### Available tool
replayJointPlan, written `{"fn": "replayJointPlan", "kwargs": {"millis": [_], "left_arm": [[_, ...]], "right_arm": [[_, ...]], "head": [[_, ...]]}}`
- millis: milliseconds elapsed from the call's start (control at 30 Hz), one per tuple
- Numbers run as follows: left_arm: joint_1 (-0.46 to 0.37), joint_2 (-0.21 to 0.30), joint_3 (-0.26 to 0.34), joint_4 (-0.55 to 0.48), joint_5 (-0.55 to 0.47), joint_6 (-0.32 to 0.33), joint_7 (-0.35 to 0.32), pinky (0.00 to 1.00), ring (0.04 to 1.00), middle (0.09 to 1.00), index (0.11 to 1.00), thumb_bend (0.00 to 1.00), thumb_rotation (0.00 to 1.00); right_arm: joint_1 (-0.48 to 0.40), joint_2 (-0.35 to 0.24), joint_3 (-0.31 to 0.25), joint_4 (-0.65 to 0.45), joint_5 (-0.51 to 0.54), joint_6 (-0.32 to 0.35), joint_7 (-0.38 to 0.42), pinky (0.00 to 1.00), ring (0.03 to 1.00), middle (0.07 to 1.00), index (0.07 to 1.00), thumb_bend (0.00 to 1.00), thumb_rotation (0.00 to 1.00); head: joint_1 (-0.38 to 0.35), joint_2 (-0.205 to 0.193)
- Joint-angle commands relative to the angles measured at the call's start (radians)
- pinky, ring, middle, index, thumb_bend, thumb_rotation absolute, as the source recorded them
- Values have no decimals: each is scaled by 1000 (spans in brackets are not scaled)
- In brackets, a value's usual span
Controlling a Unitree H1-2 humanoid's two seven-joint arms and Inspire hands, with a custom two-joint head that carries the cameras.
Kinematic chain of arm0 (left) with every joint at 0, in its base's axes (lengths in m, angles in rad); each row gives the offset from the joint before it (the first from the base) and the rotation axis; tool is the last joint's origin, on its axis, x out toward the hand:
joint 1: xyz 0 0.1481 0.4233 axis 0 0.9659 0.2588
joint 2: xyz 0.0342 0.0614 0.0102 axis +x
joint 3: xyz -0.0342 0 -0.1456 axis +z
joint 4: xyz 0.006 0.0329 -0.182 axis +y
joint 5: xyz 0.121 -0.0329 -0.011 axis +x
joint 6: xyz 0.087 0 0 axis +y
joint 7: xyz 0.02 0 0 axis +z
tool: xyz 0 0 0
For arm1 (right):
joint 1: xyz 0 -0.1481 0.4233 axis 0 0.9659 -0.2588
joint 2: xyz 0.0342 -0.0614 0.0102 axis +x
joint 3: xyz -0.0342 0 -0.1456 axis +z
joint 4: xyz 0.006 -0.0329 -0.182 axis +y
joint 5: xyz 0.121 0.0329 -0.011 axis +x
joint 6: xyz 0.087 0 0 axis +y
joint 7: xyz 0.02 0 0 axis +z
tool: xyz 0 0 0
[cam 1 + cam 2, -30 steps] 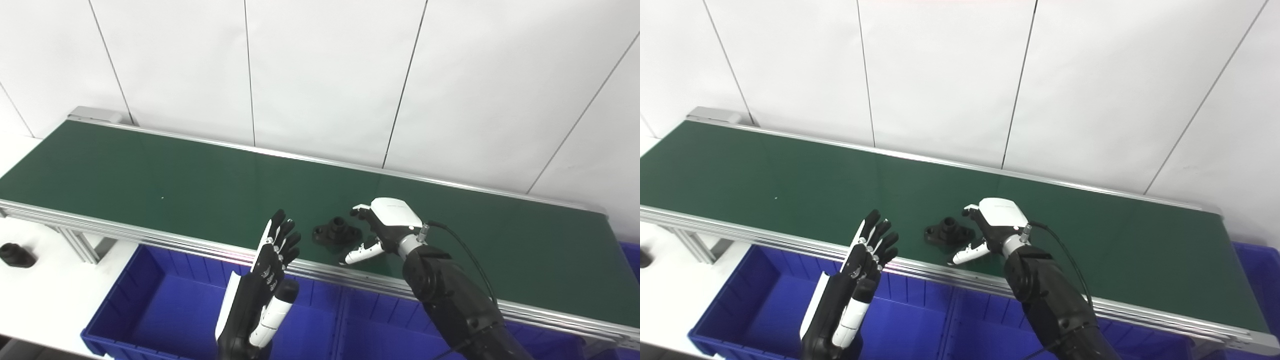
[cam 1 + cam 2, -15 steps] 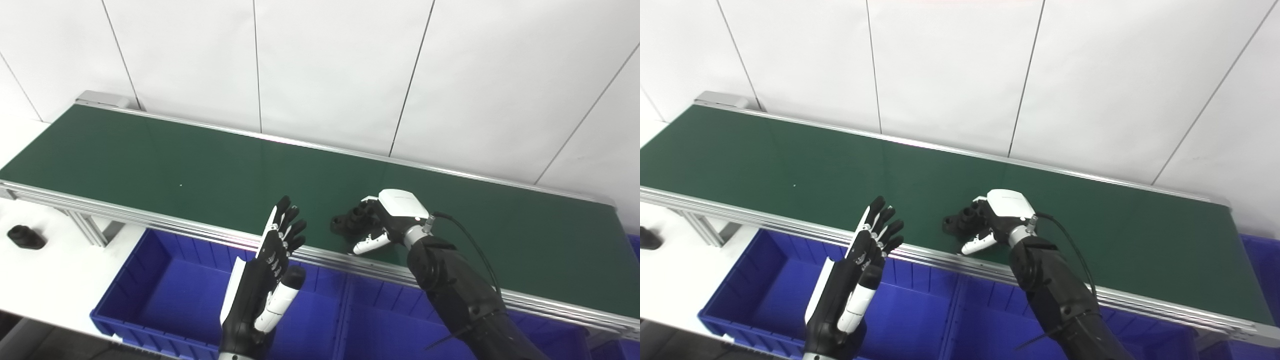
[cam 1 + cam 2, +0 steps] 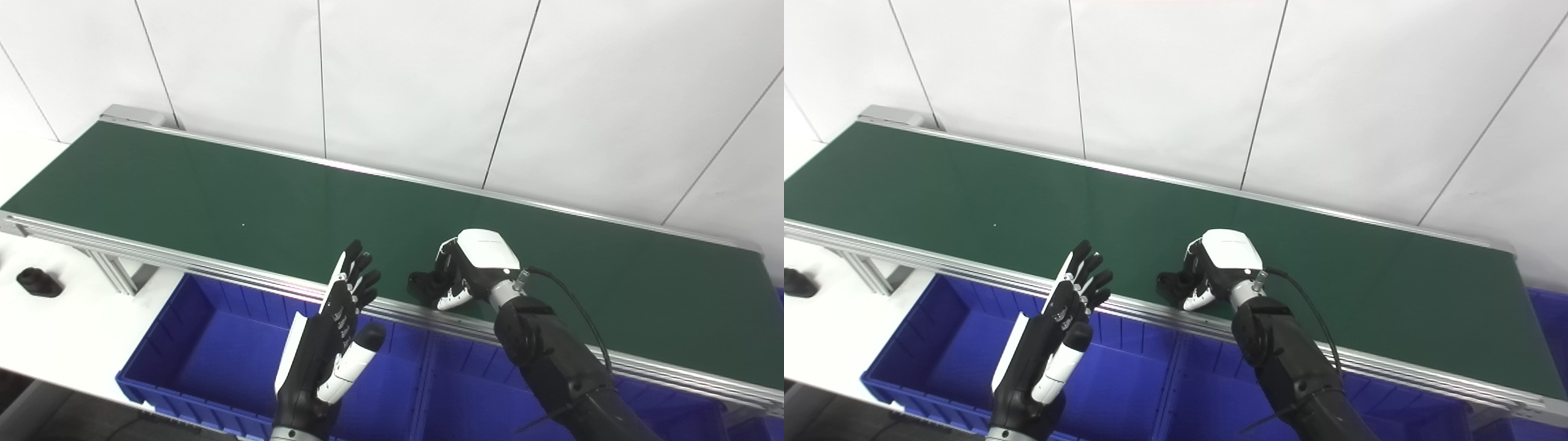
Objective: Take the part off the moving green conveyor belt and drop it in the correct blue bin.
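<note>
The black part lies at the near edge of the green conveyor belt. My right hand sits over its right side, fingers curled down around it and the white thumb tip pressed at its front. Only the part's left end shows; the rest is hidden under the hand. It seems to rest on the belt still. My left hand is raised upright in front of the belt, open and holding nothing, above the left blue bin.
A second blue bin sits below the belt under my right forearm. The belt's aluminium rail runs along the near edge. A small black object lies on the white table at far left. A white panelled wall stands behind.
My right hand has gone from open beside the part to fingers and thumb closed around it. The left hand has kept its pose. The camera has shifted, so the whole picture moved.
</note>
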Motion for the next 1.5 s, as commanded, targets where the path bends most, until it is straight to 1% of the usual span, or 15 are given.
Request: {"fn": "replayJointPlan", "kwargs": {"millis": [0,100,167,300,500,600,733,867,900,967,1133,1200,1300,1433,1467], "left_arm": [[23,-165,-181,-44,-7,-1,16,906,916,973,1000,733,827],[23,-166,-182,-44,-7,4,17,893,909,971,1000,734,828],[24,-167,-182,-43,-11,3,17,887,906,970,1000,738,823],[23,-164,-182,-43,-13,5,16,876,900,972,1000,730,824],[15,-161,-178,-38,-12,13,13,870,902,977,1000,732,840],[6,-162,-169,-33,-11,22,14,866,902,980,1000,741,838],[-9,-155,-147,-26,-25,32,12,862,910,995,1000,742,839],[-21,-144,-122,-22,-42,36,10,862,907,993,1000,752,836],[-24,-141,-116,-21,-48,37,9,861,907,995,1000,757,834],[-28,-134,-107,-21,-55,40,7,862,907,996,1000,763,833],[-33,-107,-90,-23,-63,48,-2,869,914,1000,1000,771,845],[-34,-94,-80,-20,-69,48,-6,868,917,1000,1000,774,848],[-34,-78,-65,-24,-78,57,-11,869,919,996,1000,784,849],[-35,-53,-47,-36,-89,67,-19,870,915,997,1000,779,858],[-36,-43,-39,-40,-88,70,-22,869,915,998,1000,778,861]], "right_arm": [[-29,25,-2,-28,-24,38,-52,226,291,387,492,505,135],[-25,30,-5,-30,-32,61,-66,204,269,370,493,504,135],[-24,33,-8,-26,-34,67,-76,210,280,383,494,504,135],[-21,34,-15,-23,-32,70,-86,198,266,368,492,502,138],[-16,34,-37,-19,-8,51,-92,201,269,366,489,501,135],[-14,33,-50,-15,-1,27,-118,227,297,395,491,502,133],[-9,22,-70,-45,11,8,-122,224,295,398,492,503,133],[3,-8,-85,-144,22,31,-59,219,285,380,492,503,129],[6,-16,-88,-166,25,30,-48,234,302,427,491,513,66],[13,-30,-94,-207,29,34,-24,258,328,469,489,522,10],[46,-79,-121,-342,40,38,38,287,361,428,534,515,0],[56,-95,-138,-390,47,61,76,273,342,464,501,521,0],[72,-113,-156,-461,38,108,123,326,412,437,538,514,0],[106,-133,-159,-551,24,143,172,322,408,434,540,514,0],[123,-145,-155,-593,18,152,196,322,408,434,540,514,0]], "head": [[-3,0],[-5,1],[-6,2],[-9,2],[-19,2],[-26,-1],[-42,-3],[-61,-3],[-71,-5],[-83,-6],[-104,-8],[-121,-7],[-144,-3],[-179,5],[-209,14]]}}
